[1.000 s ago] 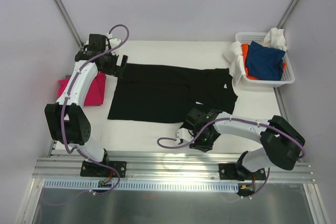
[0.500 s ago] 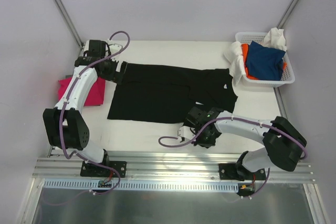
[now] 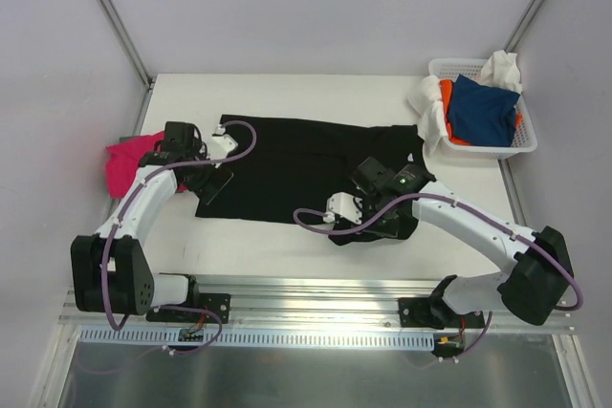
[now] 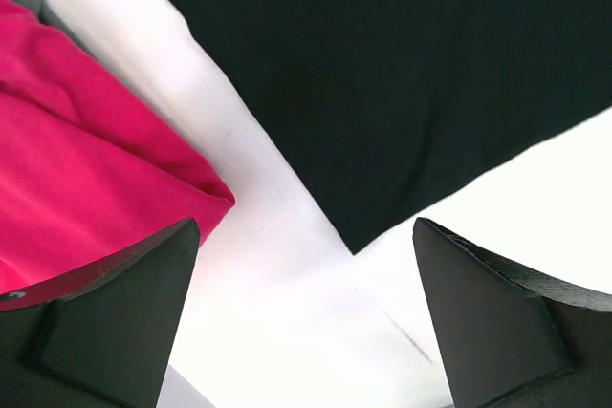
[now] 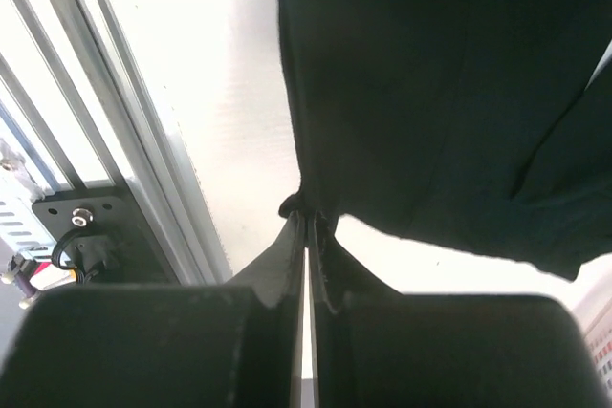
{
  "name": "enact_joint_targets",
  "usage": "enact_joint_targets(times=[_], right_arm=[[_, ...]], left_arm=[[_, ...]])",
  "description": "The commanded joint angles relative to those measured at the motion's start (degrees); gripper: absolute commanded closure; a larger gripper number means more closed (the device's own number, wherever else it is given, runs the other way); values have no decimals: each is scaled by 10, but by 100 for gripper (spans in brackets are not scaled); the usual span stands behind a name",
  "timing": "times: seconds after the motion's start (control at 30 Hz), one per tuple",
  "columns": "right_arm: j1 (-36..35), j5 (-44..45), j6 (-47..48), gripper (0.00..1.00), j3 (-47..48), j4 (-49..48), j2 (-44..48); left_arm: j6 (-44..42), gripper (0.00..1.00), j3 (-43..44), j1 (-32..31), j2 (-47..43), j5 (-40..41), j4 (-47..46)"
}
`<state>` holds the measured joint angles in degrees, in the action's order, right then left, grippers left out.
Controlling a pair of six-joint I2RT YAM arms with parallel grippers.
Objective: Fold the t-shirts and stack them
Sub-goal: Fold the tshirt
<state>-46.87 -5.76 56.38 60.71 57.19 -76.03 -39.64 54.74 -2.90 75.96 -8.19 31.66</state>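
Right gripper [image 5: 306, 220] first: its two fingers are squeezed together on the near edge of the black t-shirt [image 5: 411, 74]. In the right wrist view there's a little bunch of cloth pinched right at the tips. From above, that gripper [image 3: 371, 228] sits at the near right part of the shirt, and the cloth there is rumpled into a fold instead of lying flat. Right by the pinch you get the white table [image 5: 220, 93] and the metal rail [image 5: 96, 121] along its near edge.

The left gripper [image 4: 306, 236] is spread wide with nothing between the fingers. It hangs over the near left corner of the black t-shirt, with bare table under the gap. A corner of the pink t-shirt [image 4: 76, 169] pokes in beside one finger. Pink and black aren't touching; a strip of table runs between them.

Overhead, the black t-shirt [image 3: 287, 160] is spread across the middle of the table, pretty flat on its left half. The pink t-shirt [image 3: 124, 161] lies at the table's left edge, partly under the left arm. Over in the far right corner there's a white basket [image 3: 524, 145] with a blue t-shirt [image 3: 483, 107] on top, an orange t-shirt [image 3: 446, 95] under it, and a white t-shirt [image 3: 426, 104] draped over the rim.
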Motion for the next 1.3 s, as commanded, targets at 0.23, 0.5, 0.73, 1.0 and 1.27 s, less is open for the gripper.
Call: enact_joint_targets(times=[0.23, 0.5, 0.73, 1.0, 1.27], right_arm=[[48, 16, 0, 99, 23, 28, -8], [64, 18, -1, 99, 38, 23, -21], [70, 21, -2, 99, 47, 21, -30], [76, 27, 0, 99, 56, 20, -39], [78, 35, 0, 99, 62, 19, -43]], left_arm=[[-36, 7, -74, 9, -54, -24, -4], [68, 14, -97, 18, -33, -55, 10], [87, 15, -104, 48, -13, -68, 13], [124, 20, -108, 100, 29, -118, 13], [130, 28, -89, 135, 92, -158, 31]])
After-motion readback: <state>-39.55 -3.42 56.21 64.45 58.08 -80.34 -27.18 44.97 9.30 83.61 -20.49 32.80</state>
